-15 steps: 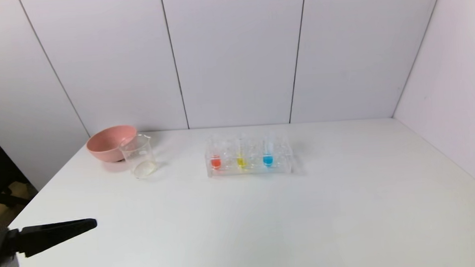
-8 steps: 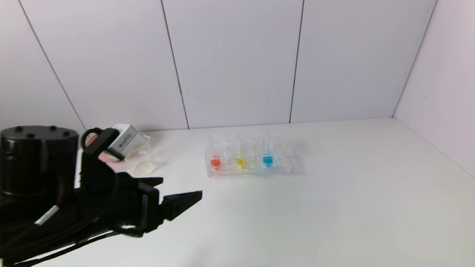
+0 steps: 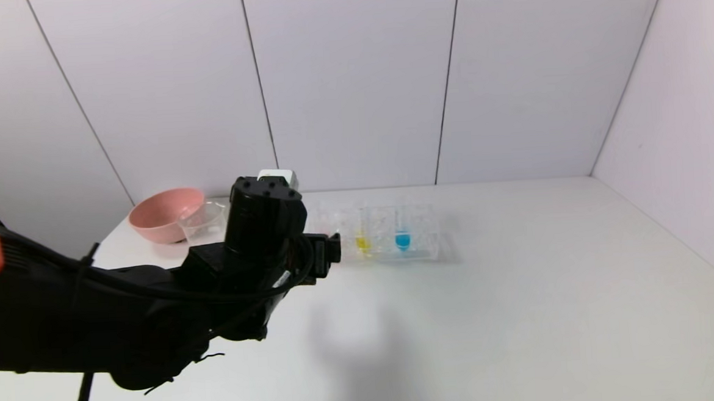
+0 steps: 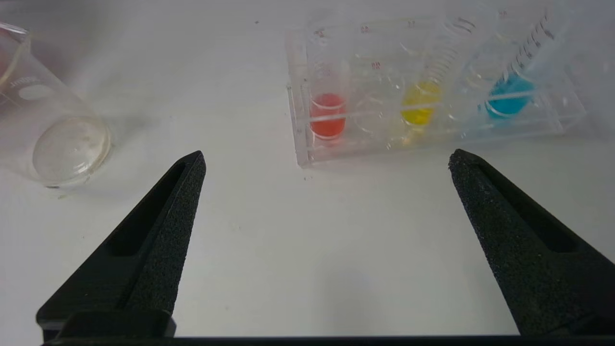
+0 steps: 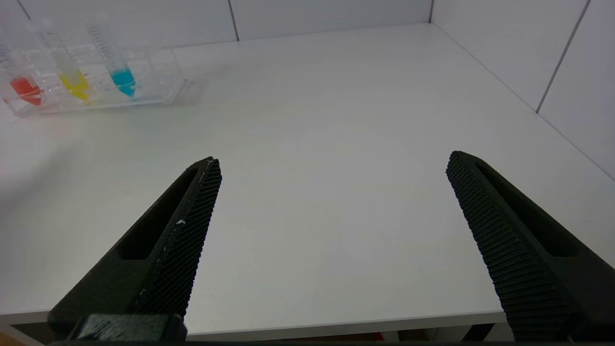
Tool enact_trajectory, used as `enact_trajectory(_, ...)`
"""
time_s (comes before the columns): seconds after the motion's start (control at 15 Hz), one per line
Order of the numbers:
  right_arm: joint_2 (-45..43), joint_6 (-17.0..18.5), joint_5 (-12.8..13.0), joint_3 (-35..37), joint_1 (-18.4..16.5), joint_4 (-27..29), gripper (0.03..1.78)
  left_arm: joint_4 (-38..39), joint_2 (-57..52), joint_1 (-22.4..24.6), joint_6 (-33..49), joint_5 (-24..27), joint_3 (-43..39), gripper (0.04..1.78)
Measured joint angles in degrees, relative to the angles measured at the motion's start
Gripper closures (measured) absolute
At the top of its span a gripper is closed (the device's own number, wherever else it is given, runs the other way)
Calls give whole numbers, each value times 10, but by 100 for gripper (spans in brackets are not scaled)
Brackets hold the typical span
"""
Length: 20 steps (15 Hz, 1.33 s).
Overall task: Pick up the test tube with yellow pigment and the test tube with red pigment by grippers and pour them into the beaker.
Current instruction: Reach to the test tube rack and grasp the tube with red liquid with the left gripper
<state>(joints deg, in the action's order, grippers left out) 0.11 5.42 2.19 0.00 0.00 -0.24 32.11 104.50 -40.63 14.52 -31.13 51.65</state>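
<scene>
Clear rack (image 4: pixel 432 91) near the table's (image 3: pixel 522 314) back edge holds the red tube (image 4: pixel 327 113), yellow tube (image 4: pixel 421 102) and a blue tube (image 4: pixel 509 93). The left gripper (image 4: pixel 326 161) hovers before it, spread wide. The beaker (image 4: pixel 53 139) stands toward the back-left corner. The right gripper (image 5: pixel 334 166), also wide, sits by the front edge.

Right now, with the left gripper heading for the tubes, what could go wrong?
The left gripper is open wide, so it could knock the rack while closing on the red tube. The yellow tube stands nearby and might get bumped. The arm also hides the red tube from the head view.
</scene>
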Motion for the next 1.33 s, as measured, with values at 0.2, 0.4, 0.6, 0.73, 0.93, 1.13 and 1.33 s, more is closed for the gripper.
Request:
enact_trajectory(0.2, 0, 0, 0, 0, 0, 0, 10, 76, 54, -2, -2, -32, 18, 6)
enact_trajectory(0.4, 0, 0, 0, 0, 0, 0, 10, 84, 95, 2, -5, -31, 47, 6)
enact_trajectory(0.6, 0, 0, 0, 0, 0, 0, 10, 84, 134, 17, -9, -33, 84, 6)
enact_trajectory(0.73, 0, 0, 0, 0, 0, 0, 10, 84, 154, 29, -13, -34, 104, 6)
enact_trajectory(0.93, 0, 0, 0, 0, 0, 0, 10, 85, 174, 42, -16, -29, 130, 6)
enact_trajectory(1.13, 0, 0, 0, 0, 0, 0, 10, 85, 188, 43, -15, -28, 146, 6)
enact_trajectory(1.33, 0, 0, 0, 0, 0, 0, 10, 85, 192, 43, -15, -27, 147, 22)
